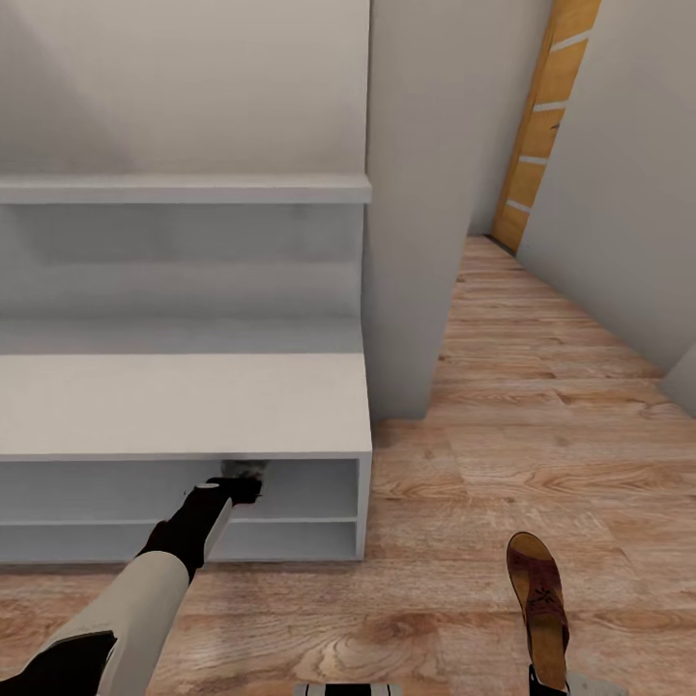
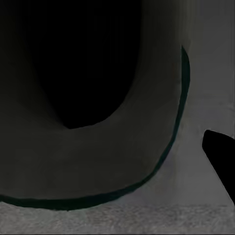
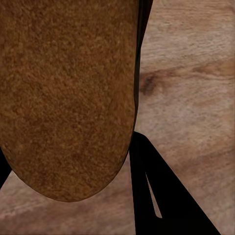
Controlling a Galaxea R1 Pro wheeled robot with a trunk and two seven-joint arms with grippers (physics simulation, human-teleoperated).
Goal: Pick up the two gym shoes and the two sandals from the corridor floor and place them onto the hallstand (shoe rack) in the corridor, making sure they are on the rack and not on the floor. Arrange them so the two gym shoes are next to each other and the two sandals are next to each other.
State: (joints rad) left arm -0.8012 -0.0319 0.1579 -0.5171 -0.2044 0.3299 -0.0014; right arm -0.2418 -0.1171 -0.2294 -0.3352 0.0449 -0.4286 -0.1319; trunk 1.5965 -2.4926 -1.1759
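Flat brown sandal w/ tan insole & dark straps (image 1: 538,604) is held above the light wood-plank corridor floor (image 1: 541,425), right of the wide low white two-shelf hallstand (image 1: 184,406), well apart from it. Right gripper (image 3: 68,161) pinches it at the heel end; a black finger (image 3: 161,191) sits beside the insole. Left gripper (image 1: 232,486) reaches into the hallstand's upper shelf opening w/ something pale & blurry at its tip; can't tell if jaws are spread or pressed together. Left wrist view: dim cream curve w/ green edge (image 2: 166,152), close up.

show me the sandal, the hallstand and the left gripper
sandal (image 1: 537,597): head view, on its strapped upper.
hallstand (image 1: 184,404): head view, on its bare top board.
left gripper (image 1: 242,483): head view, at its fingertips inside the upper shelf opening.
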